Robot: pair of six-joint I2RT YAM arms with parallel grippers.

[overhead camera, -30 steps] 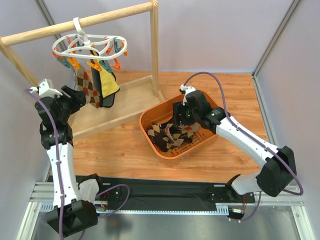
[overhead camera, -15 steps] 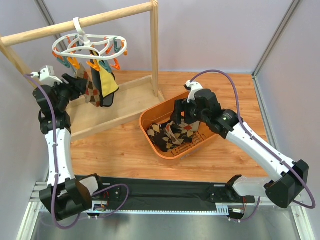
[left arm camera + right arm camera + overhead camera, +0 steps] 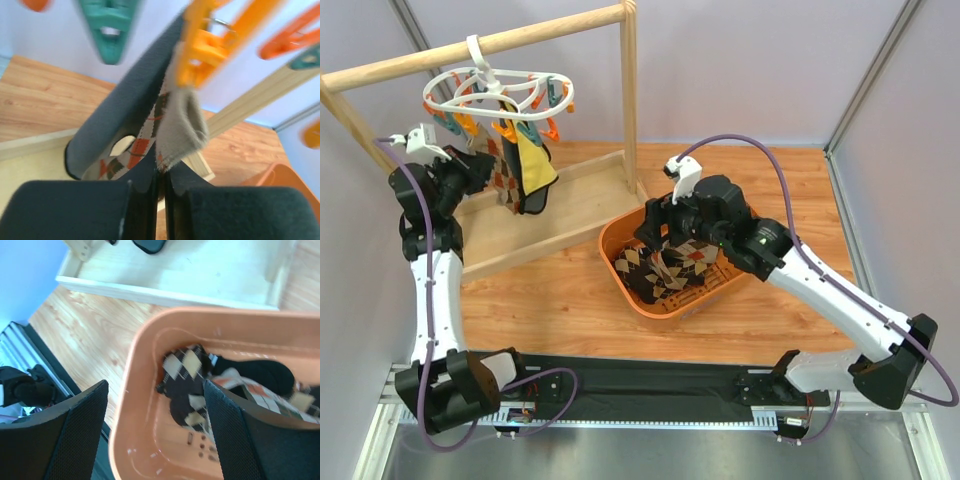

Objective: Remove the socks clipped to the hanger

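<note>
Hanger (image 3: 500, 90), a white ring, hooked on wooden rail (image 3: 550, 30), far left of tabletop (image 3: 560, 300). Two socks on it: argyle sock (image 3: 142, 150) and black-and-yellow sock (image 3: 535, 165), side by side under the clips. Argyle sock held at its cuff by orange clip (image 3: 202, 50).

Left gripper (image 3: 160, 200) raised beside the hanging socks, clenched on the argyle sock's upper end; the fabric runs down into the narrow slit between the jaws.

Right gripper (image 3: 155, 405) released, jaws wide apart with nothing between them, hanging over orange basket (image 3: 610, 240) mid-tabletop. Loose argyle socks (image 3: 665, 268) heaped inside the basket.
</note>
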